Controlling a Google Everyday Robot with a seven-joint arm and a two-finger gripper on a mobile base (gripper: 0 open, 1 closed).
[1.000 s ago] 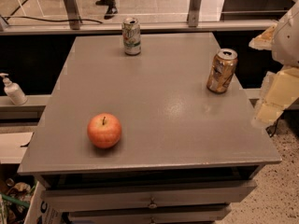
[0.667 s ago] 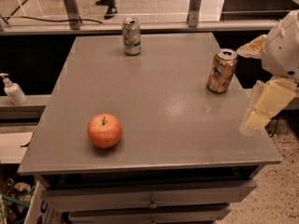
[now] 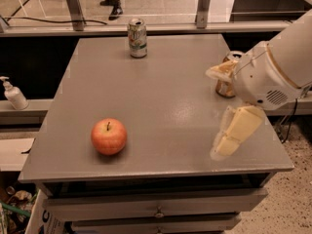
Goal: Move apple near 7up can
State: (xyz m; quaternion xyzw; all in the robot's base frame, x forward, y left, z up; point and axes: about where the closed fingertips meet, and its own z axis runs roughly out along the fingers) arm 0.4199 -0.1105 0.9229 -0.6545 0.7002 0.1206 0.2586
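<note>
Grey and matte, the surface (image 3: 161, 96) fills most of the camera view, with a drawer front (image 3: 146, 204) showing under its front edge. The white arm (image 3: 278, 67) reaches in over the right edge. Its gripper (image 3: 214, 112) hangs above the right part of the surface, and it is spread wide. One tan finger (image 3: 222, 71) points left, level with the middle of the right edge. The other, pale yellow finger (image 3: 236, 130) angles down toward the front edge. Nothing is held between them.

The apple (image 3: 108, 136) sits near the front edge, toward the front left corner, with its stem up. It is well apart from the gripper and untouched.

The 7up can (image 3: 137, 38) stands upright at the back edge, a little left of the middle, far across the surface from the apple.

A brown-gold can (image 3: 225, 87) stands by the right edge, partly hidden behind the upper finger.

Off the surface, beyond the left edge, a white pump bottle (image 3: 13, 95) rests on a low ledge.
</note>
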